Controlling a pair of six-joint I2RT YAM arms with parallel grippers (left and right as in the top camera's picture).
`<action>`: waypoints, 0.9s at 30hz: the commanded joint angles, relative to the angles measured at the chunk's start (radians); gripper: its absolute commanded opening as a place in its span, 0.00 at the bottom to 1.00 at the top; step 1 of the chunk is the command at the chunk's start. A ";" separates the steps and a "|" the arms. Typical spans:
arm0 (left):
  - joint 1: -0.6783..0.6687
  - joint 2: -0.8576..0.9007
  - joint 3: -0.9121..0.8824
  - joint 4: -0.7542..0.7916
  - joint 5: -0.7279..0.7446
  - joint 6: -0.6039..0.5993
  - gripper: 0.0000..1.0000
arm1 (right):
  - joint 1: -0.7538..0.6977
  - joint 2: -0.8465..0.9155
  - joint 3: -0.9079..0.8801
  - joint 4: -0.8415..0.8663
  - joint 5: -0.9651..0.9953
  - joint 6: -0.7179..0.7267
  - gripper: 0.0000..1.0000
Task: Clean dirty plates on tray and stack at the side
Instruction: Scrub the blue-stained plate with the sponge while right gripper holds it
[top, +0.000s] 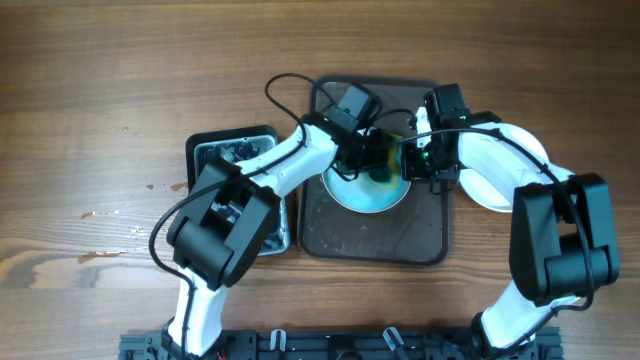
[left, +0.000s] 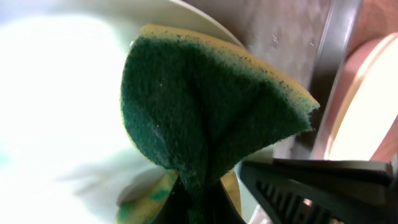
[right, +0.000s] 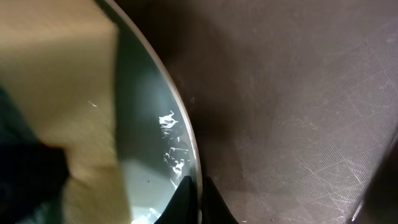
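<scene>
A white plate (top: 362, 192) with blue smears lies on the dark brown tray (top: 375, 232). My left gripper (top: 372, 158) is shut on a green and yellow sponge (left: 199, 106), which it presses onto the plate (left: 56, 93). In the left wrist view the jaws (left: 199, 202) pinch the sponge's folded lower end. My right gripper (top: 428, 168) is shut on the plate's right rim. In the right wrist view its fingertips (right: 198, 186) clamp the thin rim (right: 163, 93), one inside the plate and one outside. A second white plate (top: 505, 172) rests on the table just right of the tray.
A black basin (top: 235, 150) stands left of the tray, partly under my left arm. Both arms reach over the tray from either side. The tray's bare floor (right: 298, 112) shows scratches. Wooden table (top: 100, 100) surrounds everything.
</scene>
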 joint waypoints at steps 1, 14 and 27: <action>0.000 0.032 -0.003 0.013 -0.065 -0.020 0.04 | 0.039 0.019 -0.014 -0.016 0.013 -0.007 0.05; 0.083 0.015 0.013 -0.149 -0.616 0.138 0.04 | 0.044 0.019 -0.014 -0.026 0.013 -0.006 0.04; 0.064 0.002 0.022 -0.497 -0.476 0.108 0.04 | 0.044 0.019 -0.014 -0.026 0.013 -0.006 0.04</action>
